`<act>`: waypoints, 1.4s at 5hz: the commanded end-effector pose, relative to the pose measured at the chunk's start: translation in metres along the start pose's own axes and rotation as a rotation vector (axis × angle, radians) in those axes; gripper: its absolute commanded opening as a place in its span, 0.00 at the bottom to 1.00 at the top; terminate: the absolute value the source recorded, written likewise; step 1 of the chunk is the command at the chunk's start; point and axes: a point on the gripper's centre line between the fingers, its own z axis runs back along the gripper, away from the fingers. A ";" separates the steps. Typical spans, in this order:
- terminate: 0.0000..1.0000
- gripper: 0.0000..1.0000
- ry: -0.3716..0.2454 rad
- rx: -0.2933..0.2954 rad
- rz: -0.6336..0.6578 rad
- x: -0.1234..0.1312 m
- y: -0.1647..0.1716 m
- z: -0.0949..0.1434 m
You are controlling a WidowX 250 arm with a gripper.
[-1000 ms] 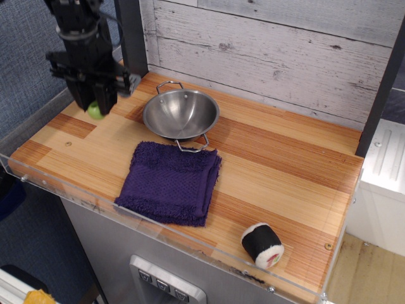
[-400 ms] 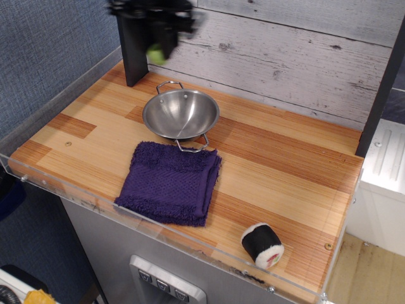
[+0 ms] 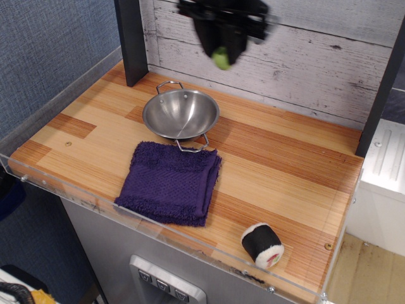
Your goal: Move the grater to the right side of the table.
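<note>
Blue textured wall at left, then the striped wooden table (image 3: 285, 171) bearing a steel bowl (image 3: 181, 113), purple towel (image 3: 171, 182) and sushi roll (image 3: 262, 245), whitewashed planks behind, where the blurred gripper (image 3: 223, 47) pinches the grater (image 3: 221, 59) aloft.

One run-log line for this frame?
phase: carry | gripper: shut on grater, airborne above bowl | table: right side free of grater

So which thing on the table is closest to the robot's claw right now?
The steel bowl. It sits almost under the gripper, which carries the green grater. The purple towel lies nearer the front, and the sushi roll is far off.
</note>
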 end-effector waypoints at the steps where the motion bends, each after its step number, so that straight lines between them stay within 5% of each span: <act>1: 0.00 0.00 -0.018 -0.090 -0.078 -0.016 -0.053 0.005; 4: 0.00 0.00 0.105 -0.142 0.036 -0.028 -0.110 -0.034; 7: 0.00 0.00 0.210 -0.103 0.162 -0.043 -0.120 -0.087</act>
